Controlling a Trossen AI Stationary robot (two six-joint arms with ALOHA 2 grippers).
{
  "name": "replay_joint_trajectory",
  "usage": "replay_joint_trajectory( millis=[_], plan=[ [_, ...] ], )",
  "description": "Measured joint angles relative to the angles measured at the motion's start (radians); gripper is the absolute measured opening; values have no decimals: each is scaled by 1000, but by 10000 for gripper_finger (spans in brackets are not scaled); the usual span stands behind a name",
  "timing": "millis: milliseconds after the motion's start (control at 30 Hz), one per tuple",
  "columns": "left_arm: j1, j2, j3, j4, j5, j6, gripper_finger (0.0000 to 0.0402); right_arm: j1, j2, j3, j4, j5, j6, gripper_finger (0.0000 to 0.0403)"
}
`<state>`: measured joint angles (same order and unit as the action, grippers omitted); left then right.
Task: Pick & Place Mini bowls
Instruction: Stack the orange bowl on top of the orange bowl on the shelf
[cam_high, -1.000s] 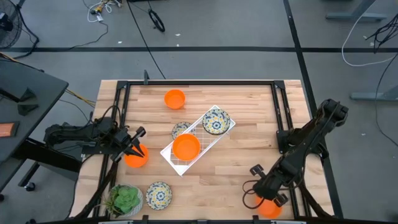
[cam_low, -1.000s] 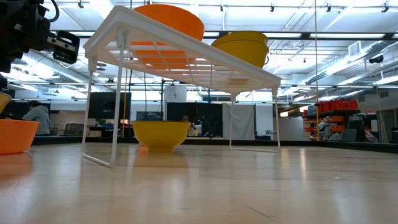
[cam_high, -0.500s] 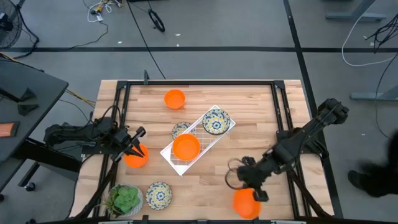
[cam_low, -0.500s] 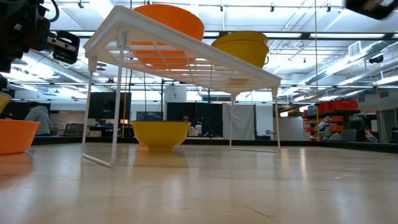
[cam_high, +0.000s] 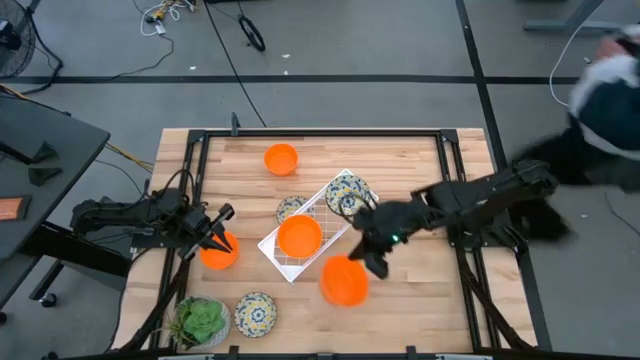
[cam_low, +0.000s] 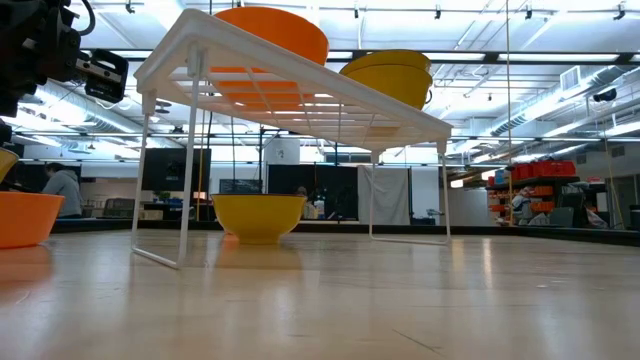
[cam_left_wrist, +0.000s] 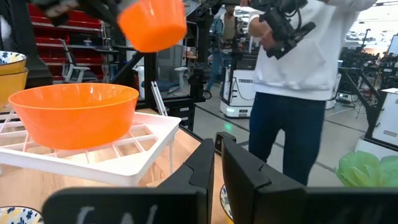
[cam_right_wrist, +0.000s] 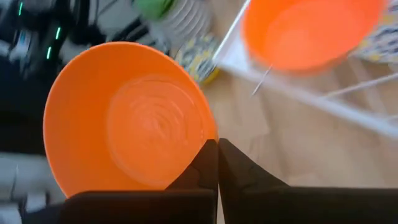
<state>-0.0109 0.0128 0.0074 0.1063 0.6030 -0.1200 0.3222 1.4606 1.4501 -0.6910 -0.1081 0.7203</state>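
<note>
My right gripper (cam_high: 366, 264) hangs over the table's middle, just near of the white wire rack (cam_high: 335, 205), shut on a plain orange mini bowl (cam_high: 345, 281). The rack carries another orange bowl (cam_high: 299, 236) and a floral bowl (cam_high: 347, 195); a second floral bowl (cam_high: 290, 208) sits under it. More bowls rest on the table: orange (cam_high: 281, 158) at the far side, orange (cam_high: 216, 254) at the left, floral (cam_high: 255, 312) near. My left gripper (cam_high: 223, 238) waits shut above the left orange bowl, touching nothing. My right gripper pinches the orange bowl by its rim (cam_right_wrist: 207, 138), fingers (cam_right_wrist: 236, 163) closed on the wall at the edge nearest the wrist. The fingers come slanting down from the table's right. The bowl is lifted clear, above rack height (cam_left_wrist: 152, 23), its opening toward the wrist camera.
A potted green plant (cam_high: 200, 320) stands at the near left corner. A person in a white top (cam_left_wrist: 298, 68) stands beyond the table's near side, holding a device. Bare wood lies to the right of the rack.
My right gripper has swept from the near right corner toward the table's left and far side, up to the rack, carrying the orange bowl lifted off the table. A person has stepped in at the right.
</note>
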Motion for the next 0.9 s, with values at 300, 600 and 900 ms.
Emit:
replay_joint_trajectory(
  millis=[300, 600, 900],
  plan=[
    [0, 0, 0, 0, 0, 0, 37, -182, 107, 119, -11, 0, 126, 0],
    [0, 0, 0, 0, 0, 0, 37, -248, 224, 244, -47, 1, 236, 0],
    [0, 0, 0, -1, 0, 0, 37, -273, 334, 367, -191, 11, 234, 0]
  ],
)
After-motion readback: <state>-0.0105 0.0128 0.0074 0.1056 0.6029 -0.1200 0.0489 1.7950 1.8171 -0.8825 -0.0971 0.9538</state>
